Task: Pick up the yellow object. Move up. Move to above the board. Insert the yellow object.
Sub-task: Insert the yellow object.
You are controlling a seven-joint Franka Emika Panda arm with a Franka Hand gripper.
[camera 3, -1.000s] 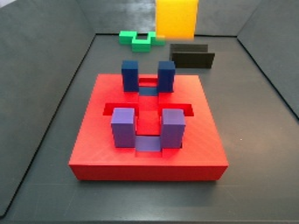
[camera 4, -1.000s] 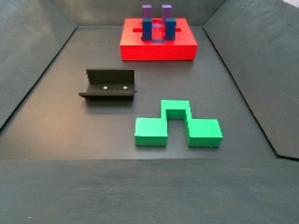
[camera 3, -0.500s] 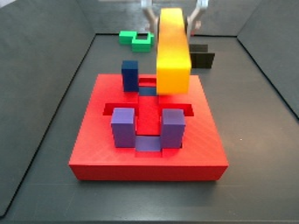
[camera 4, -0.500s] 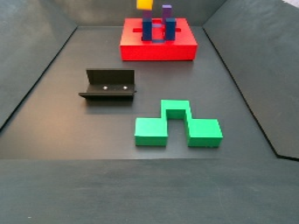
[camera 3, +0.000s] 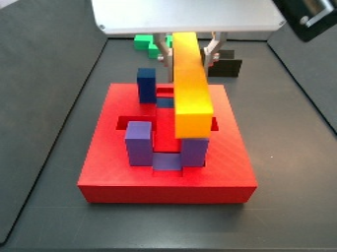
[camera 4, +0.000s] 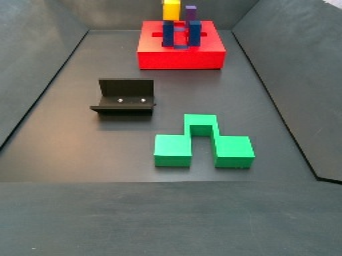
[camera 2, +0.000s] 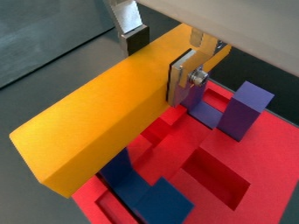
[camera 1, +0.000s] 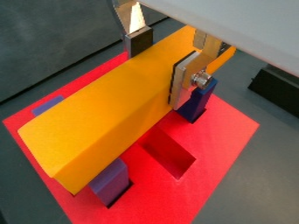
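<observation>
My gripper (camera 3: 188, 47) is shut on the yellow object (camera 3: 192, 89), a long yellow-orange bar, and holds it over the red board (camera 3: 105, 167). In both wrist views the silver fingers (camera 1: 184, 79) clamp the bar's sides near its upper end (camera 2: 100, 122). The bar's free end hangs above the upright blue and purple posts (camera 3: 138, 143), above the recessed slots (camera 1: 173, 157). It does not touch the board. In a side view only the bar's lower part (camera 4: 171, 9) shows above the board (camera 4: 181, 58); the gripper is cut off there.
A green notched block (camera 4: 201, 143) lies on the dark floor away from the board, also seen behind it (camera 3: 156, 41). The black fixture (camera 4: 124, 98) stands between them (camera 3: 227, 67). Grey walls enclose the floor.
The gripper has come down with the yellow bar toward the board. The bar's free end now hangs above the posts, and the wrist mount has entered the side view.
</observation>
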